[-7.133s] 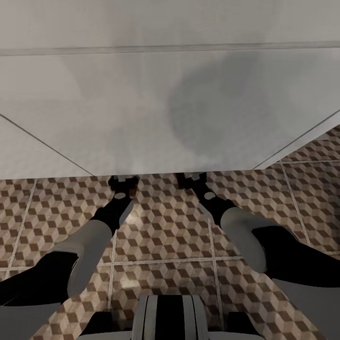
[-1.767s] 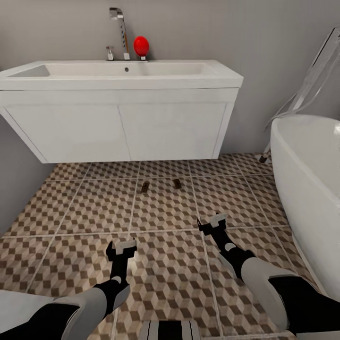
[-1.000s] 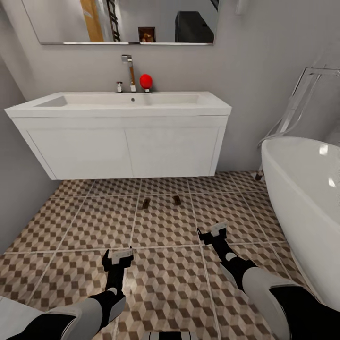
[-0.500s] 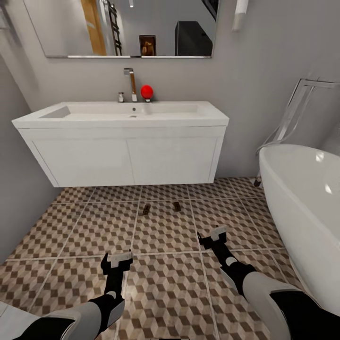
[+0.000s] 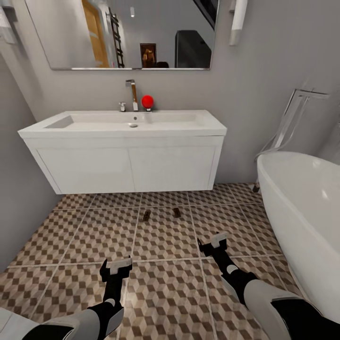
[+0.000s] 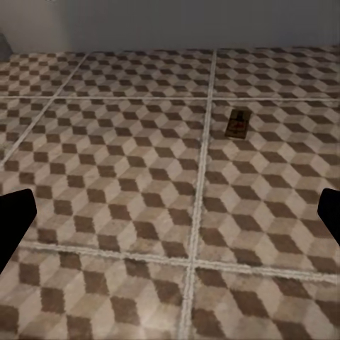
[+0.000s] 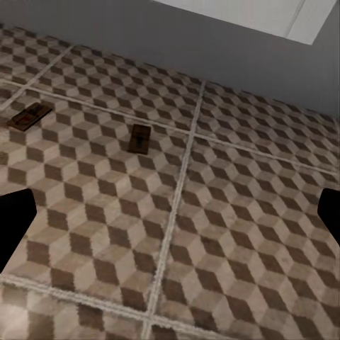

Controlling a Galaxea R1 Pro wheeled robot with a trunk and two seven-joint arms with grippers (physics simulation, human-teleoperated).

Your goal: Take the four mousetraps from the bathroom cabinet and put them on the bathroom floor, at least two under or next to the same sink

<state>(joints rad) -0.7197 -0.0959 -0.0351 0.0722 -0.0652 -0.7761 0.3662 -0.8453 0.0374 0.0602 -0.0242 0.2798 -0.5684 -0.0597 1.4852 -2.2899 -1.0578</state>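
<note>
Two traps lie flat on the floor (image 5: 94, 236) just in front of the sink (image 5: 127, 163), near its front edge: the left trap (image 5: 146, 216) and the right trap (image 5: 176, 212), close together but apart, on the same tile row. We judge them light and stiff: thin brown wooden boards with dark wire on top and a small red mark. The wire looks like the delicate part, so we would take hold across the long edges of the board, pinching the wood and keeping clear of the spring. Lying so low on a hard tile, a board may skid when a finger touches it.

The floor is glossy, printed in brown, beige and cream cubes with pale grout. The sink is a boxy white vanity under a smooth wide basin, with a chrome tap (image 5: 131, 94) and a red ball (image 5: 147, 101) beside it. A rounded white tub (image 5: 302, 212) stands to our right.

Our left tool (image 5: 115, 267) and right tool (image 5: 212, 242) both stand wide and hold nothing, well above the floor.
</note>
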